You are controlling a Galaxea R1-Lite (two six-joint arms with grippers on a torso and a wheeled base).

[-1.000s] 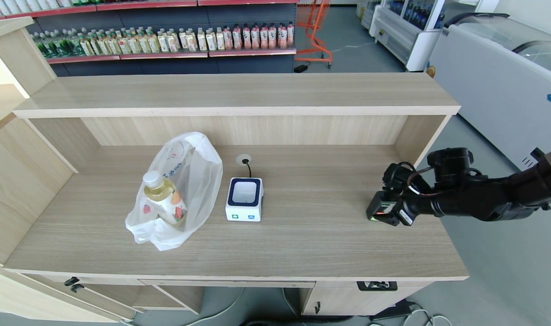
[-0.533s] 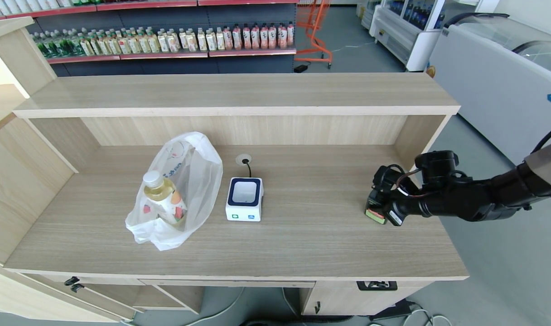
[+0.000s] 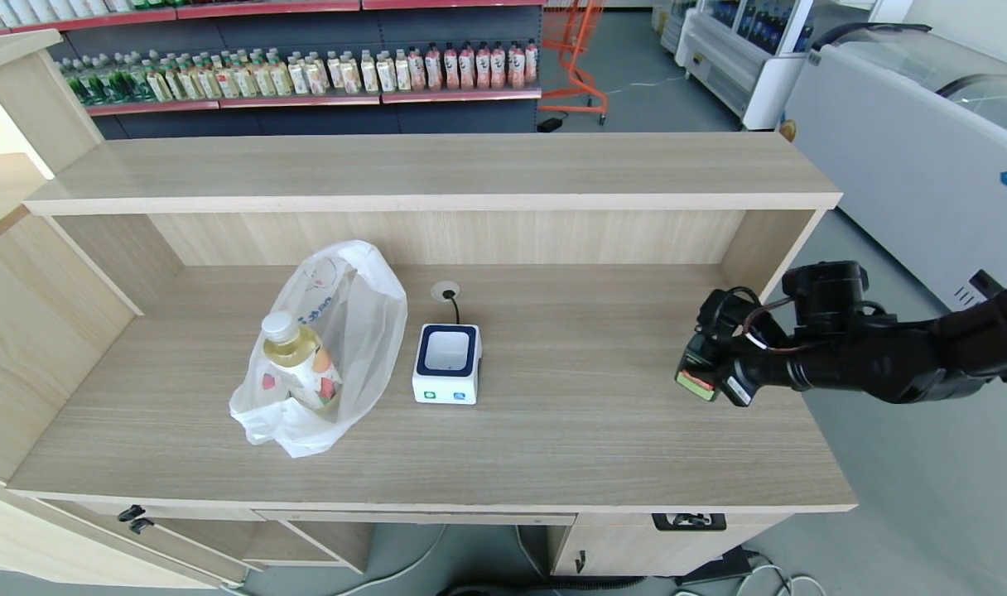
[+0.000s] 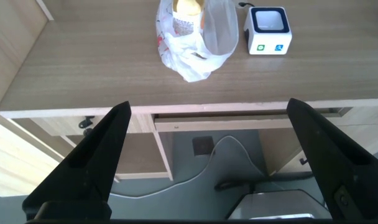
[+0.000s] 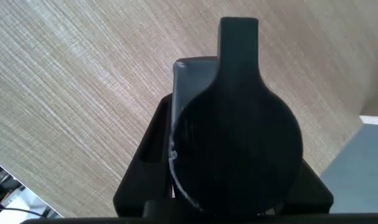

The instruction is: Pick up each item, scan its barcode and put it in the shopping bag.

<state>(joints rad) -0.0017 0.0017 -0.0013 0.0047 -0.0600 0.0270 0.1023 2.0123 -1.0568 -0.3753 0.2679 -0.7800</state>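
The right hand hangs over the right edge of the worktop, closed on a small item with a red and green end. What the item is cannot be told. A white plastic shopping bag sits on the left part of the worktop with a bottle of pale drink upright inside it. Just beside the bag, toward the middle, stands a white scanner, its cable running to a hole near the back edge. The left hand is off the front edge, above worktop level, its fingers spread wide and holding nothing.
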